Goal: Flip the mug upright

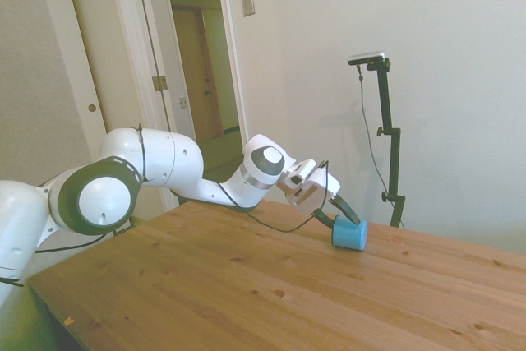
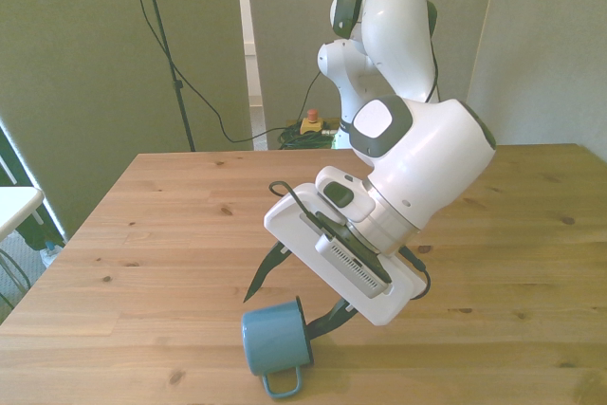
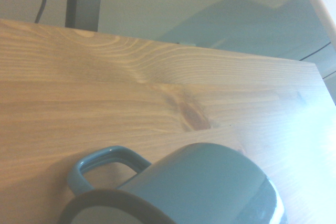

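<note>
Pale walls and an open doorway stand behind the wooden worktop (image 2: 142, 234). On it the light-blue mug (image 2: 276, 340) lies on its side near the front view's near edge, handle (image 2: 281, 384) toward that edge. The tool (image 2: 289, 305) is spread open, one dark finger beside the mug's rim, the other clear of it.
</note>
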You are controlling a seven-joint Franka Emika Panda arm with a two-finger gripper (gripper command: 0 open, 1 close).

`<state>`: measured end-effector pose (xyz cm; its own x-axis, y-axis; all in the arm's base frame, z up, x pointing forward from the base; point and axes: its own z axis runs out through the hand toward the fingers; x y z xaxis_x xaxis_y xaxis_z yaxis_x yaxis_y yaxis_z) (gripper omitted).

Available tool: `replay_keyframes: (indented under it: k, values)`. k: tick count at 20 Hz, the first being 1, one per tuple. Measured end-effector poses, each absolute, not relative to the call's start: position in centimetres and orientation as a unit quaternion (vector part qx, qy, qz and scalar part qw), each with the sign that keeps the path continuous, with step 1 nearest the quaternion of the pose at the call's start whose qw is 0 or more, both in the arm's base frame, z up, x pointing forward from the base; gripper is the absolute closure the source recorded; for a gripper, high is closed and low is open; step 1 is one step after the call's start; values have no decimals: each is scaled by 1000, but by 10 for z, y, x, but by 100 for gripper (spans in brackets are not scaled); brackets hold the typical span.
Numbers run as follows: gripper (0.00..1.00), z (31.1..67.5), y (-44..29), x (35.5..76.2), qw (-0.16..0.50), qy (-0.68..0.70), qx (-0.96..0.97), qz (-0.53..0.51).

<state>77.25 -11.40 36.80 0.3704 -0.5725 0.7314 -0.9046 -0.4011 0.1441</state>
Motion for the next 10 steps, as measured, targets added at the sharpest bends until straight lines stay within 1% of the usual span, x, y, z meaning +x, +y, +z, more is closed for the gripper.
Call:
replay_keyframes:
  k: [10]
  values:
    - [100, 367, -116, 774, 276, -474, 779, 303]
